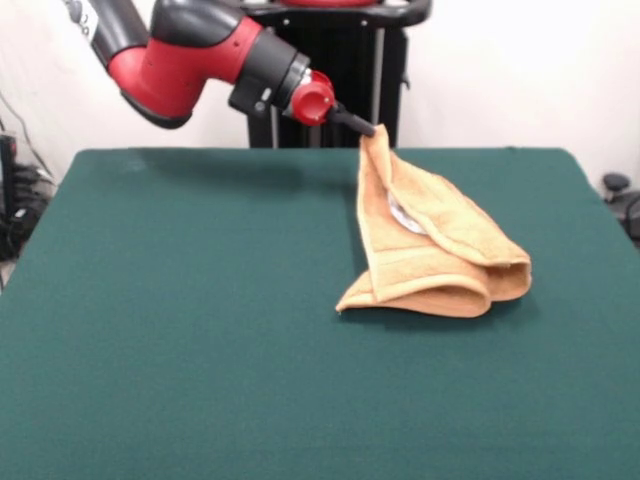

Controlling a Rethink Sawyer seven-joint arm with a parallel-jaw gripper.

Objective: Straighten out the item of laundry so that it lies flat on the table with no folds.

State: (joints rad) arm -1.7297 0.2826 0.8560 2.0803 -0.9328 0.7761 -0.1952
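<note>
The orange-tan terry towel (430, 250) hangs by one corner from my gripper (368, 130) and drapes down to the dark green table (180, 320). Its lower part rests on the table right of centre, folded over on itself in rolled layers. A small white tag (403, 215) shows in a fold near the middle. My gripper is shut on the towel's top corner, held above the far middle of the table. The red and black arm (200, 60) reaches in from the upper left.
The black pedestal (330, 70) stands behind the table's far edge. A white wall is behind it. Dark gear (620, 195) sits off the table's right side, and cables (20, 190) hang off the left side.
</note>
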